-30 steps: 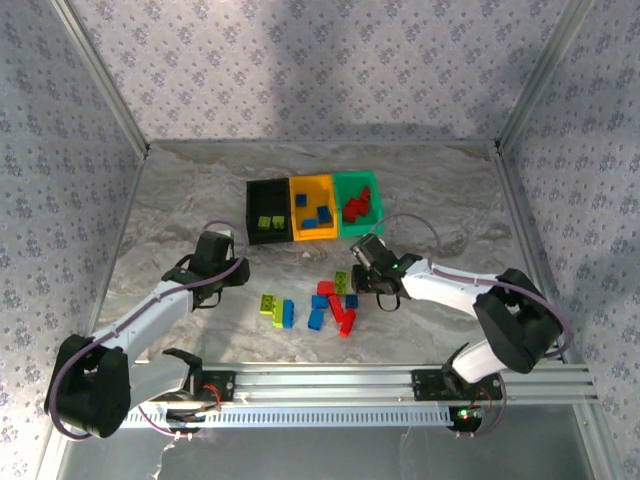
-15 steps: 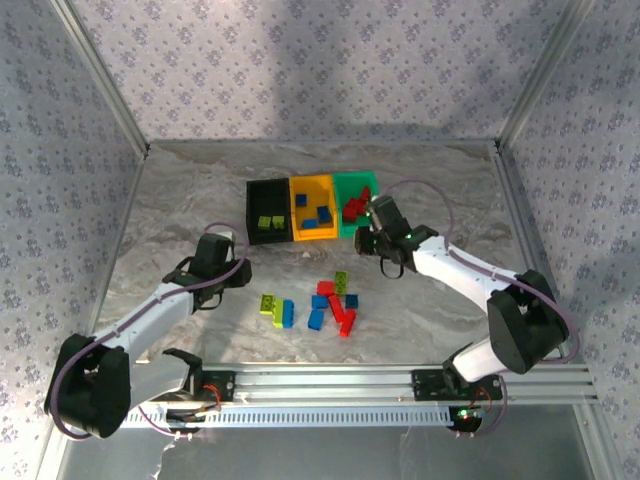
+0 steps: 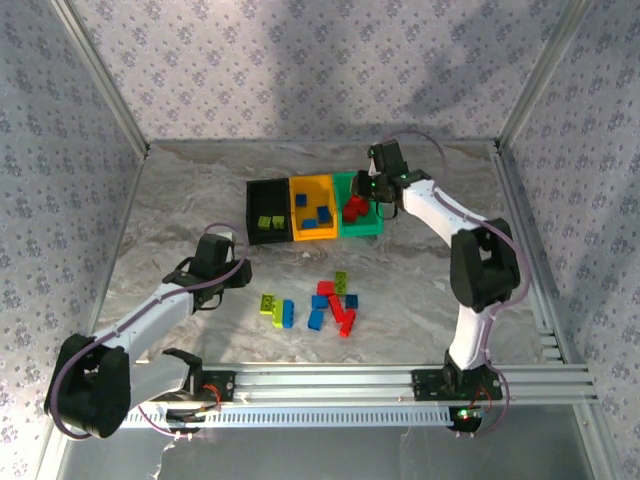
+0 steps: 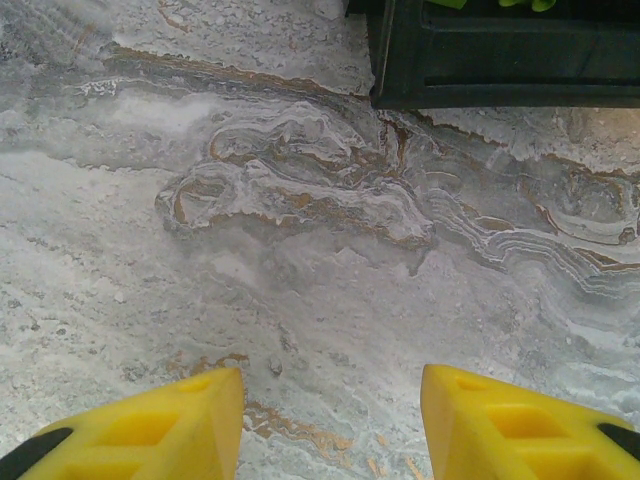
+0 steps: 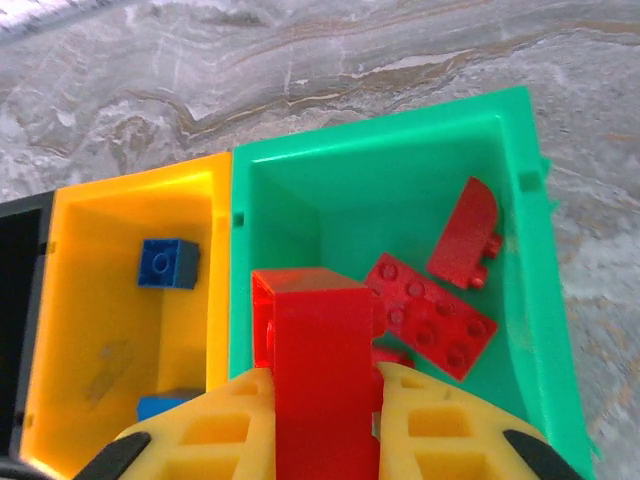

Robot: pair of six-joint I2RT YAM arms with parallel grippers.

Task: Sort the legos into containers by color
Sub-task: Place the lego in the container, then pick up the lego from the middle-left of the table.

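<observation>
Partly sorted — right tool (image 5: 325, 410) grasps a red brick (image 5: 315, 340) above the green bin (image 5: 400, 190); loose bricks (image 3: 325, 305) wait before it; left tool (image 4: 330, 420) released.

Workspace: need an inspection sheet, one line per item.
Surface: marbled table, no spills seen.
Job's things: black bin holds lime bricks; orange bin holds blue bricks; green bin holds red bricks; loose bricks of all three colors lie mid-table.
Clutter: nothing seen.
Tools: right tool shut on a red brick above the green bin; left tool open, empty, near the black bin.
Cables: a cable loop arches over the right arm.
Surroundings: patterned walls, metal rail in front.
</observation>
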